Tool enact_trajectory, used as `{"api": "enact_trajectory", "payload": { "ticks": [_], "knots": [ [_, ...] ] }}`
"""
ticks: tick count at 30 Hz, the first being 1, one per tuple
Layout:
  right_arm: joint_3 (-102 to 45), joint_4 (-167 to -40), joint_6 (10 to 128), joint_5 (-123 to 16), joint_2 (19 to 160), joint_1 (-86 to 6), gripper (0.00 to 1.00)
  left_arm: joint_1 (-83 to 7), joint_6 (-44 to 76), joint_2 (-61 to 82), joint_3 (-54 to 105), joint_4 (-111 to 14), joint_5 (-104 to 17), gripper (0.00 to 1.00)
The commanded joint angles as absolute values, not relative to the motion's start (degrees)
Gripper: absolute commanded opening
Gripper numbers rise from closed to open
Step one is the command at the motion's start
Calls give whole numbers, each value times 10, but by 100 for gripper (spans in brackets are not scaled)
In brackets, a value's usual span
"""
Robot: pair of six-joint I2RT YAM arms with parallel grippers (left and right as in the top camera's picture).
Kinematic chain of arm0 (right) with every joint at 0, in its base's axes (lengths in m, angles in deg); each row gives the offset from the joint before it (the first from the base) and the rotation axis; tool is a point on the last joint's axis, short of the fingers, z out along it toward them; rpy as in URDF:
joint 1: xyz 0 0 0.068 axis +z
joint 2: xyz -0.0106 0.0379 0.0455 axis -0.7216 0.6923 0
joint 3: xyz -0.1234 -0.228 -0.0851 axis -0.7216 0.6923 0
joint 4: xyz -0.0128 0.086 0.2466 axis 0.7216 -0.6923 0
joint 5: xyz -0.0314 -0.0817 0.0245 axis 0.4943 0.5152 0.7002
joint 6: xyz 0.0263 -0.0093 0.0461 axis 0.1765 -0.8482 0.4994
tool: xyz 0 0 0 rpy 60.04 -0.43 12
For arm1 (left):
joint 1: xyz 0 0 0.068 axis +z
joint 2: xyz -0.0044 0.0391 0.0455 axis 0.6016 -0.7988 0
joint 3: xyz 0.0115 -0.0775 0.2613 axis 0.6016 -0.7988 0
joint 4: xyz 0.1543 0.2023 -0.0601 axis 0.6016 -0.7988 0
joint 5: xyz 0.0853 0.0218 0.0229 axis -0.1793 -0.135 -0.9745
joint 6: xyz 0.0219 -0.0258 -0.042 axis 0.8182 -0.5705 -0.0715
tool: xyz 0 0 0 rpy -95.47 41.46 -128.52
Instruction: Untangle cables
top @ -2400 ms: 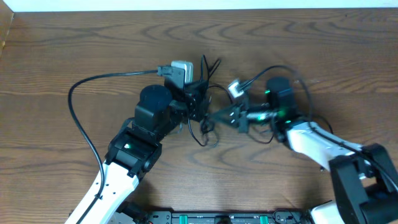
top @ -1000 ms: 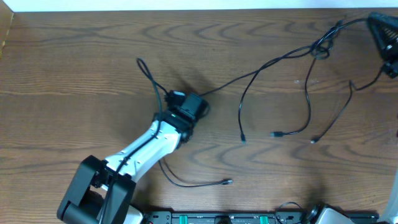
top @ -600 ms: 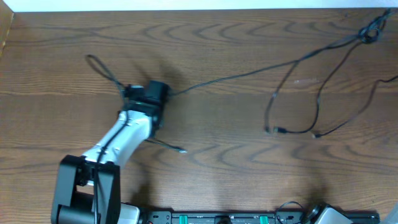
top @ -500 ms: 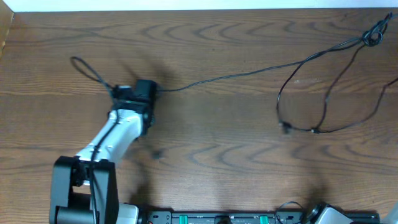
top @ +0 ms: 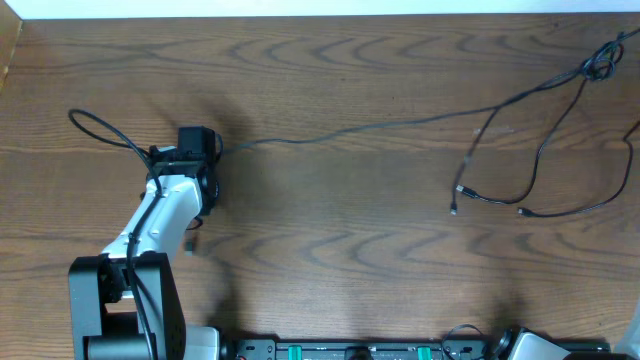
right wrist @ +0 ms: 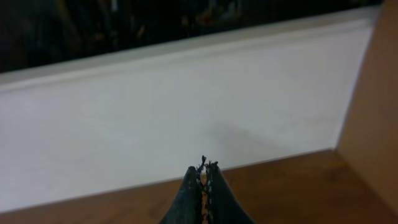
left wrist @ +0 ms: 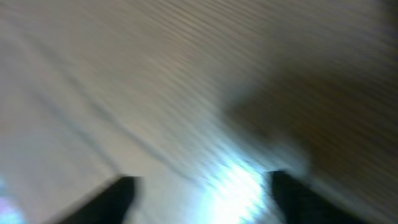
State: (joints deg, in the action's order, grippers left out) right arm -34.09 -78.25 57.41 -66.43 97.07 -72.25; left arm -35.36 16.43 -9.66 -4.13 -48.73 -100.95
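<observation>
Leftward again since half a second back: my left arm has swung further toward the table's [top: 320, 260] left edge, and the cables [top: 400, 124] have been drawn out into one long black line across the wood. My left gripper [left wrist: 205, 190] now shows its fingers standing wide apart. The wrist view is badly blurred, but I see nothing between them, so I take that hand as released. My right gripper [right wrist: 203, 171] is out of the overhead shot; its own camera shows the fingers pressed together with a thin dark wisp at the tips, which I read as the cable pinched there.

So the long strand lies slack from beside my left hand to the far right corner. There it meets a small knot [top: 597, 66], with other strands drooping down to loose plug ends [top: 457, 190].

To do this well, I'd say keep the right pinch firm and go for that knot next. More pulling from the far end would likely only tighten it.
</observation>
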Motion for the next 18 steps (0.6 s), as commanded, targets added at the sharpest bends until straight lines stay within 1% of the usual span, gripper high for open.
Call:
{"api": "enact_trajectory", "payload": {
  "ticks": [1,5,6,8,10,11,12,14,15,18],
  "knots": [
    [-351,-806,549,-652,966,-686,1,-351,193,-97,-37,-471,-795,93],
    [-351,-831,492,-652,966,-652,1,-351,332,-93,-37,-431,-454,94],
    [-351,-842,468,-652,966,-640,1,-351,409,-91,-37,-430,-271,94],
    [-351,-858,460,-652,966,-633,1,-353,484,-91,-38,-434,-82,95],
    [-351,-872,461,-653,966,-628,1,-358,545,-91,-38,-433,79,98],
    [-351,-878,466,-653,966,-625,1,-361,563,-91,-38,-432,138,100],
    [-351,-879,473,-653,966,-623,1,-366,575,-91,-38,-432,187,98],
    [-351,-879,485,-657,966,-620,1,-376,570,-90,-37,-439,179,98],
    [-351,-879,487,-661,966,-618,1,-382,570,-90,-38,-446,149,98],
    [-351,-879,487,-682,966,-615,1,-399,556,-90,-38,-472,-11,98]
  ]
}}
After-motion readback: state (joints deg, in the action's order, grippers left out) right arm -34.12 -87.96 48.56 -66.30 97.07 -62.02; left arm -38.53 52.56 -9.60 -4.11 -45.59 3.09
